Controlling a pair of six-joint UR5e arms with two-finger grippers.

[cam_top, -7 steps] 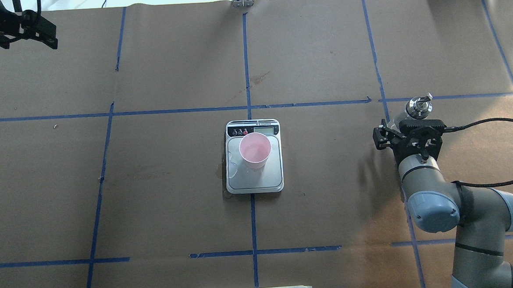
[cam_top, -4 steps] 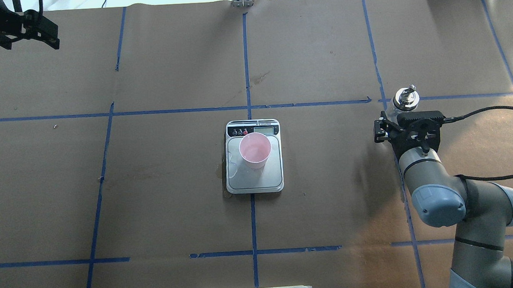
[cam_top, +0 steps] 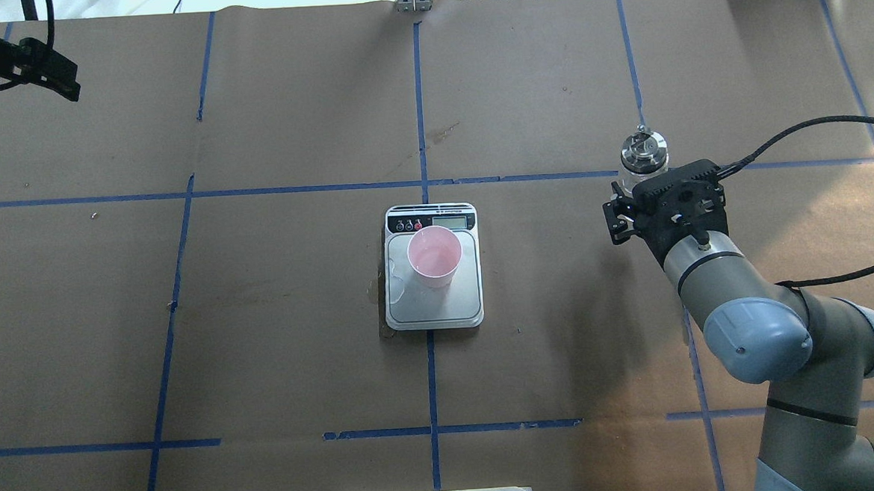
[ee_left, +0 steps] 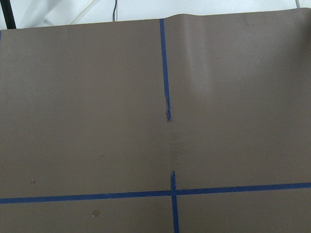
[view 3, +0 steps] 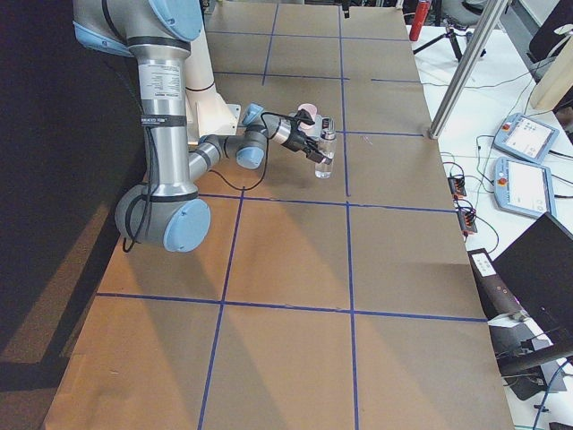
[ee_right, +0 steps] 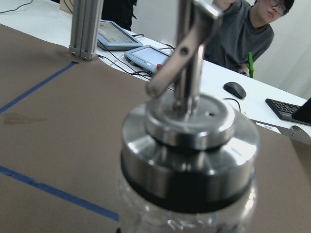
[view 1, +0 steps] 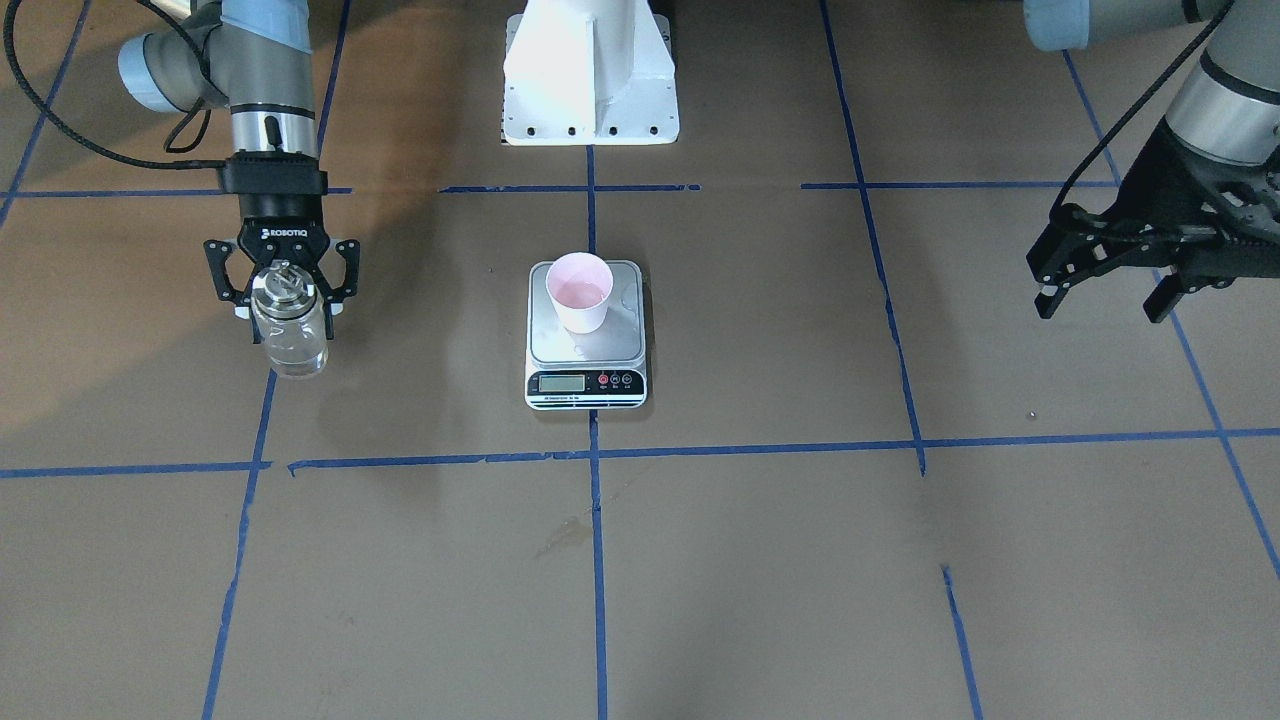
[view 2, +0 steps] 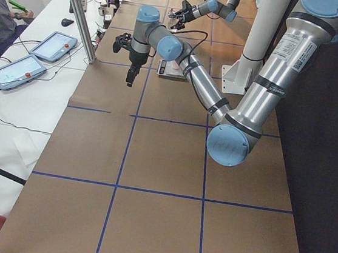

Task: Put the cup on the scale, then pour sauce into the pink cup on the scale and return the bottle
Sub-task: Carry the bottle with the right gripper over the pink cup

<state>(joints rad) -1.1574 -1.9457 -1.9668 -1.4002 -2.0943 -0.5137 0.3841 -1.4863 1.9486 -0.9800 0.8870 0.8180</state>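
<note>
The pale pink cup (view 1: pixel 579 290) (cam_top: pixel 434 254) stands upright on the silver plate of the scale (view 1: pixel 600 348) (cam_top: pixel 459 304), mid-table. My right gripper (view 1: pixel 284 298) (cam_top: pixel 636 184) is shut on the body of the clear glass bottle (view 1: pixel 290 340) (cam_top: pixel 643 149) (view 3: pixel 324 154). It holds the bottle upright, well to the side of the scale. The bottle's steel cap and spout (ee_right: pixel 189 131) fill the right wrist view. The sauce (view 1: pixel 293 358) is barely visible through the glass. My left gripper (view 1: pixel 1102 300) (cam_top: pixel 50 67) hangs open and empty at the far left side.
The white robot base (view 1: pixel 590 80) stands behind the scale. Brown paper with blue tape lines (ee_left: pixel 165 73) covers the table. A wet-looking patch (cam_top: pixel 396 281) lies on the scale plate beside the cup. Tablets (view 3: pixel 526 184) and a seated person (ee_right: pixel 243 29) are beyond the table's far edge.
My right gripper has carried the bottle leftward and farther from the robot in the overhead view, closer to the scale's side. My left gripper has drifted slightly left.
</note>
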